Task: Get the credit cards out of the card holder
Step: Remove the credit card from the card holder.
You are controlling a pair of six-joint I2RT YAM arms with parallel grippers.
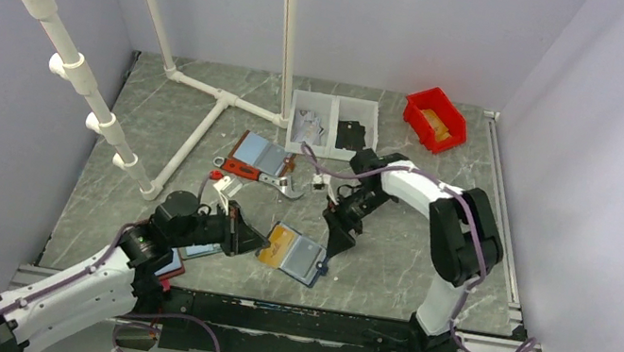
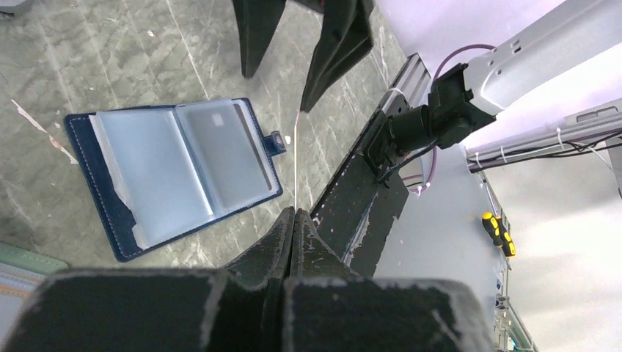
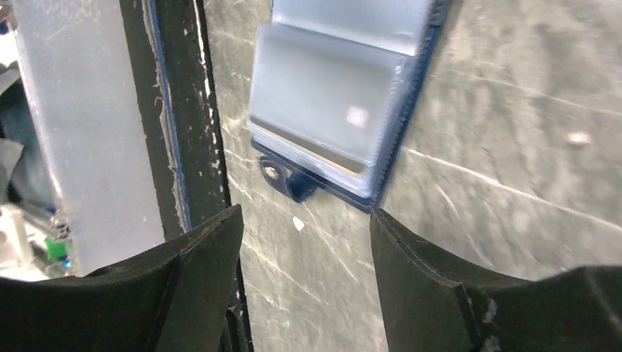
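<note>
The navy card holder (image 1: 306, 258) lies open on the table, light blue pockets up; it also shows as the holder (image 2: 176, 165) and the holder (image 3: 334, 95), with its strap tab (image 3: 286, 180). My left gripper (image 1: 261, 244) is shut on a tan credit card (image 1: 277, 247) just left of the holder. From the left wrist the card (image 2: 295, 154) shows only as a thin edge running out of the left gripper (image 2: 293, 211). My right gripper (image 1: 336, 237) (image 3: 304, 216) stands open over the table beside the strap tab, holding nothing. No black card shows in the holder.
A red-edged holder (image 1: 254, 155) and a metal wrench (image 1: 287, 187) lie behind. Two white bins (image 1: 333, 122) and a red bin (image 1: 435, 118) stand at the back. White pipes (image 1: 202, 124) cross the left. A green-edged holder (image 2: 22, 264) lies near my left arm.
</note>
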